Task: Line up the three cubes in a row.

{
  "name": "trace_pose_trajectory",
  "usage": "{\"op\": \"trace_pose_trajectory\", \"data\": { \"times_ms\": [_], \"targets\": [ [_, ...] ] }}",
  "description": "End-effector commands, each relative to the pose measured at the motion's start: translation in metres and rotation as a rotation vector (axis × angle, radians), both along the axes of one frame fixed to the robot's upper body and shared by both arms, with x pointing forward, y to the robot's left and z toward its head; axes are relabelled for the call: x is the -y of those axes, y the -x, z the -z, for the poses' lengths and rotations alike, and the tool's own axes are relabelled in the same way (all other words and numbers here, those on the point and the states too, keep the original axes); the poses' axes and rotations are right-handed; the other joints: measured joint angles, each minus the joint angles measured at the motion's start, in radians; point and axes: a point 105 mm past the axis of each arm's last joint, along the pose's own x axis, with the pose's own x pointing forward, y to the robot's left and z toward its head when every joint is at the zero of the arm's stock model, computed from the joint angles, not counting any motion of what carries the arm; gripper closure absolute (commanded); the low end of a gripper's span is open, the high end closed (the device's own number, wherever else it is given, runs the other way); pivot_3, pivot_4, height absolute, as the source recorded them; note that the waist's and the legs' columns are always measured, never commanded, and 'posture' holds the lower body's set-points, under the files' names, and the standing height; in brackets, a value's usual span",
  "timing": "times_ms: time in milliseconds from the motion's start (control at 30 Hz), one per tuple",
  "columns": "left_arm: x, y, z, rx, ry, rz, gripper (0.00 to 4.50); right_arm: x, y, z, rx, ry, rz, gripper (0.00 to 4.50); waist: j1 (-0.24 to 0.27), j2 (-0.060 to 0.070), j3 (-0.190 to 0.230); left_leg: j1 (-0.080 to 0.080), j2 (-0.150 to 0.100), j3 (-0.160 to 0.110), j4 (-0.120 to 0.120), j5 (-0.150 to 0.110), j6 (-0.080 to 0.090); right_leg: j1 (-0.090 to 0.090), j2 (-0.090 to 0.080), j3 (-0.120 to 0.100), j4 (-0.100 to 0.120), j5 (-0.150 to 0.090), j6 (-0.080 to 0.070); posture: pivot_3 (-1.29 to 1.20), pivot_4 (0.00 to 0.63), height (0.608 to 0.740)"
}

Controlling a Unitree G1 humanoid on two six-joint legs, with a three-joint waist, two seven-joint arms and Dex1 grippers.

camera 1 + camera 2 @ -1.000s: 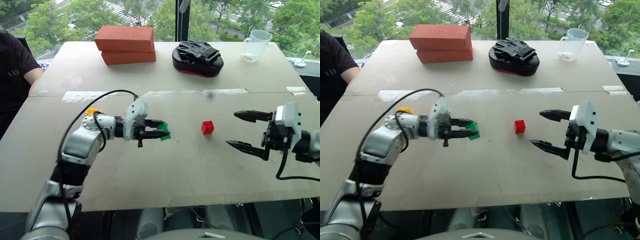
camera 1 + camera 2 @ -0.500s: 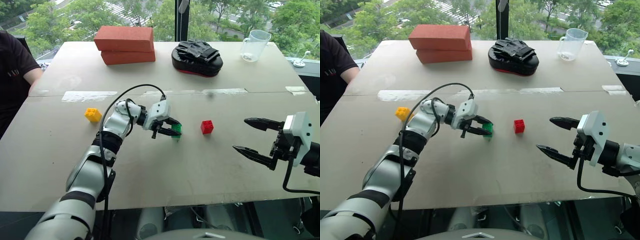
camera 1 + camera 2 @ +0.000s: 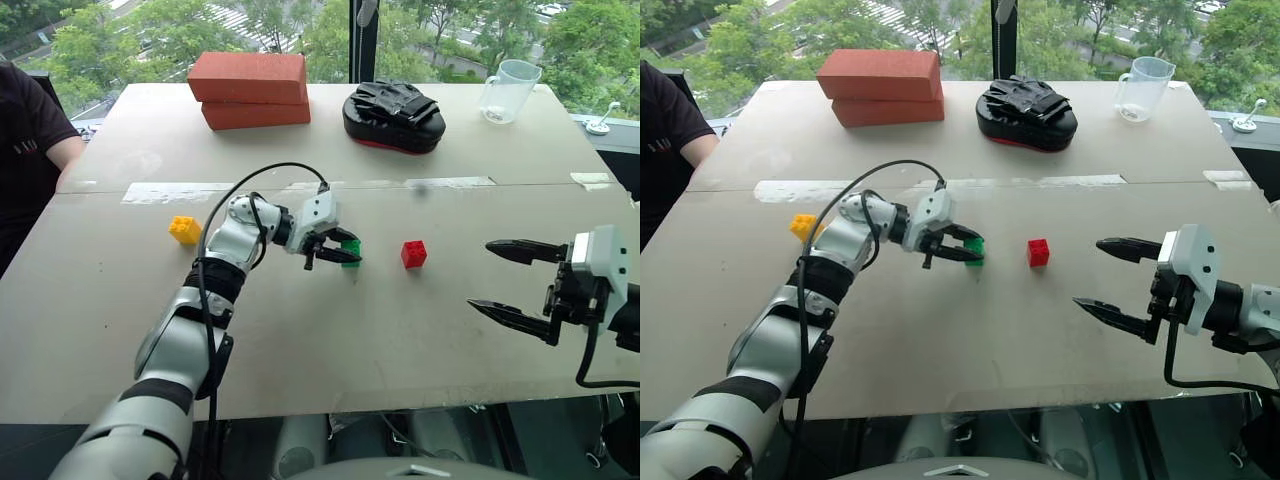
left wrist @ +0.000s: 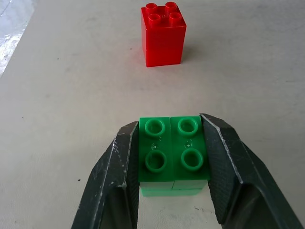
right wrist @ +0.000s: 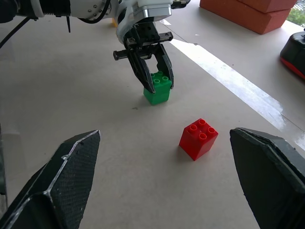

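- Left wrist view: the left gripper [image 4: 172,157] is clamped on the green cube [image 4: 172,151], one black finger on each side; the cube's studs face up; its base seems to sit on the table [image 4: 71,95], though the contact is hard to see
- The red cube [image 4: 162,35] stands ahead of the green one, apart from it, studs up
- Left eye view: the yellow cube [image 3: 184,229] sits on the table toward the robot's left, well apart from the green cube; the left arm reaches past it
- The green cube lies between the yellow and the red; the three run roughly across the table, the green much nearer the red
- The right gripper [image 3: 516,281] hovers over the table to the right of the red cube, fingers spread wide, holding nothing
- At the far edge: two stacked bricks [image 3: 252,89], a black pad [image 3: 394,117], a clear jug [image 3: 510,90]
- A person's arm [image 3: 40,140] shows at the left edge
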Motion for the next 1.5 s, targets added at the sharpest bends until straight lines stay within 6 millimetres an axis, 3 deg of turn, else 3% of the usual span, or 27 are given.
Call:
{"op": "trace_pose_trajectory", "data": {
  "times_ms": [33, 533, 567, 733, 867, 967, 1100, 1200, 1300, 1433, 1500],
  "targets": [
    [-0.001, 0.002, -0.009, 0.036, 0.014, 0.0, 3.24, -0.003, 0.001, -0.007, 0.037, 0.013, -0.037, 0.0, 0.0, 0.0, 0.0, 0.0, 0.0, 0.0, 0.0, 0.0, 0.0, 0.0, 0.0, 0.0, 0.0, 0.0, 0.0, 0.0, 0.15, 0.74],
    [0.001, 0.004, -0.007, 0.035, 0.008, -0.005, 3.24, -0.004, 0.002, -0.008, 0.037, 0.016, -0.041, 0.0, 0.001, 0.0, 0.0, 0.0, 0.0, 0.0, 0.0, 0.0, 0.0, 0.0, 0.0, 0.0, 0.001, 0.0, 0.0, 0.0, 0.15, 0.74],
    [0.0, 0.004, -0.006, 0.035, 0.002, 0.0, 2.22, -0.003, 0.002, -0.008, 0.037, 0.016, -0.039, 0.0, 0.001, 0.0, 0.0, 0.0, 0.0, 0.0, 0.0, 0.0, 0.0, 0.0, 0.0, 0.0, 0.001, 0.0, 0.0, 0.0, 0.15, 0.74],
    [-0.003, 0.005, -0.01, 0.045, 0.02, -0.007, 0.02, -0.003, 0.003, -0.008, 0.037, 0.017, -0.034, 0.0, 0.0, 0.0, 0.0, 0.0, 0.0, 0.0, 0.0, 0.0, 0.0, 0.0, 0.0, 0.0, 0.001, 0.0, 0.0, 0.0, 0.15, 0.74],
    [-0.015, 0.01, -0.034, 0.065, 0.116, -0.046, 0.02, -0.005, 0.004, -0.009, 0.045, 0.013, -0.036, 0.0, -0.002, 0.0, 0.0, 0.0, 0.0, 0.0, 0.0, 0.0, 0.0, 0.0, 0.0, 0.0, 0.001, 0.0, 0.0, 0.0, 0.15, 0.74],
    [-0.038, 0.019, -0.06, 0.085, 0.226, -0.164, 0.02, -0.012, 0.005, -0.013, 0.064, -0.02, -0.048, 0.0, -0.007, 0.0, 0.0, 0.001, 0.001, 0.001, 0.0, 0.0, 0.0, 0.0, 0.0, 0.002, 0.002, 0.0, 0.0, 0.0, 0.15, 0.74],
    [-0.079, 0.019, -0.084, 0.099, 0.382, -0.532, 0.02, -0.027, 0.003, -0.019, 0.097, -0.112, -0.066, 0.0, -0.005, 0.0, 0.0, 0.002, 0.002, -0.001, 0.0, 0.0, -0.001, 0.0, 0.0, 0.006, 0.003, 0.0, 0.0, 0.0, 0.15, 0.74],
    [-0.115, 0.014, -0.085, 0.168, 0.416, -0.867, 0.02, -0.035, 0.001, -0.019, 0.098, -0.143, -0.083, 0.0, 0.0, 0.0, 0.0, 0.002, 0.002, -0.001, 0.0, 0.0, -0.001, 0.001, 0.0, 0.006, 0.003, 0.0, 0.0, 0.0, 0.15, 0.74],
    [-0.171, 0.016, -0.078, 0.219, 0.387, -1.248, 0.02, -0.043, -0.002, -0.018, 0.089, -0.168, -0.123, 0.0, -0.001, -0.003, -0.001, 0.004, 0.001, -0.001, 0.002, 0.0, 0.0, 0.003, 0.0, 0.007, 0.003, 0.0, 0.001, 0.0, 0.15, 0.74],
    [-0.208, 0.023, -0.07, 0.229, 0.304, -1.437, 0.02, -0.047, -0.009, -0.015, 0.074, -0.166, -0.178, 0.0, -0.001, -0.006, -0.001, 0.005, 0.001, -0.001, 0.002, 0.0, 0.0, 0.004, 0.0, 0.007, 0.004, 0.001, 0.001, 0.0, 0.15, 0.74],
    [-0.214, 0.024, -0.067, 0.217, 0.281, -1.469, 0.02, -0.047, -0.012, -0.013, 0.071, -0.157, -0.196, 0.0, 0.003, -0.006, -0.001, 0.006, 0.001, 0.0, 0.002, 0.0, 0.0, 0.004, 0.0, 0.006, 0.004, 0.001, 0.001, 0.0, 0.15, 0.74]
  ]
}}
